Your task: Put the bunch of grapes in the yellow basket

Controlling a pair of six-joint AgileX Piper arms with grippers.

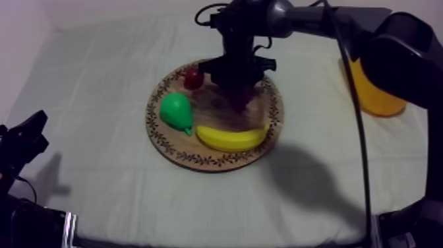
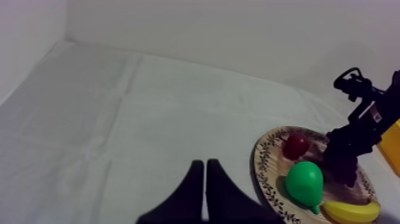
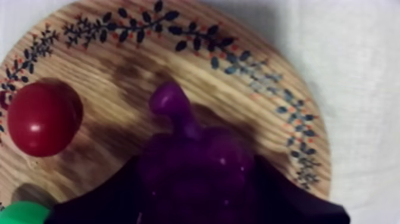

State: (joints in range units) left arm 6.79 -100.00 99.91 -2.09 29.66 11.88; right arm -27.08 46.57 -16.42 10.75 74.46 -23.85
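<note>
Right hand (image 1: 238, 101), upper centre, is clamped on the bunch of grapes (image 3: 191, 162) between its fingers, over the wooden board (image 1: 173, 150); left hand (image 2: 204, 164) pressed together.

- Bunch of grapes (image 3: 196, 167): at the middle of the wooden board (image 1: 198, 158). From above it is largely covered by the right tool (image 1: 238, 93). In the right wrist view its bulk is blurred and cut by the edge.
- Yellow basket (image 1: 376, 99): well apart from the board, partly behind the right arm.
- Pear (image 3: 24, 212): a cut-off green sliver in the right wrist view.
</note>
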